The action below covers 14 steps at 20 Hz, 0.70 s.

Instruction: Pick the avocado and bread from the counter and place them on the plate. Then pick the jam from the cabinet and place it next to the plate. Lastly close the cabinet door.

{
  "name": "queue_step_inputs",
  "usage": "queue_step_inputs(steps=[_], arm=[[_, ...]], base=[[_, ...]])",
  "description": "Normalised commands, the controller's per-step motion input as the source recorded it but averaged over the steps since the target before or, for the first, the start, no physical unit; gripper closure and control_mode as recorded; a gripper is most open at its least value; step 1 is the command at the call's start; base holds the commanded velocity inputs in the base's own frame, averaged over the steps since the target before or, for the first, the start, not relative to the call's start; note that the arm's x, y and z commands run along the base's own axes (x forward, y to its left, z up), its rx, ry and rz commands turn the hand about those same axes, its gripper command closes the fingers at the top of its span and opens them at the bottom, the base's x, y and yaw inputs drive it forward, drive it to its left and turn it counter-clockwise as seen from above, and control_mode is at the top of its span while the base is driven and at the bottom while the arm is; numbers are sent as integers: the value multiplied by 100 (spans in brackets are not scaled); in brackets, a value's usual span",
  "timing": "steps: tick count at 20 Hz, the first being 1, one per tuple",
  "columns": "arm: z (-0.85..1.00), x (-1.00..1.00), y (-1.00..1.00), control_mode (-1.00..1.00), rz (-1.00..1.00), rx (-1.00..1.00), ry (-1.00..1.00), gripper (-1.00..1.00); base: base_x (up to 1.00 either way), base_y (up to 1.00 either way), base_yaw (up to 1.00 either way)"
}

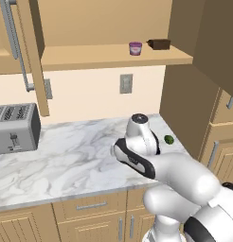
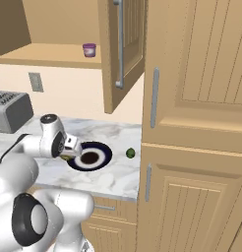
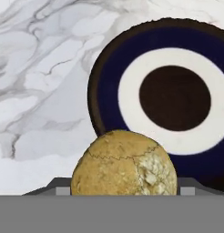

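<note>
You see the round bread (image 3: 124,164), showing no long axis or label, gripped between part-open jaws beside the plate (image 3: 109,86)

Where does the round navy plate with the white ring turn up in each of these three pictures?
Left base view: I cannot find it; the white arm covers the counter beside the small dark green avocado.
Right base view: round navy plate with white ring lies left of centre on the marble, left of that avocado.
Hand view: plate upper right.
Shared landmark: the avocado.
</note>
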Motion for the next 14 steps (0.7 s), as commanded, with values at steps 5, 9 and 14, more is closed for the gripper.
queue_step_inputs(steps=[5, 9, 14], arm=[[16, 75, -71, -100, 0, 10, 0, 100], [2, 77, -33, -100, 0, 3, 1, 100], [-9, 4, 1, -100, 0, 0, 0, 100]], base=[[0, 0, 0], [0, 0, 0], [0, 0, 0]])
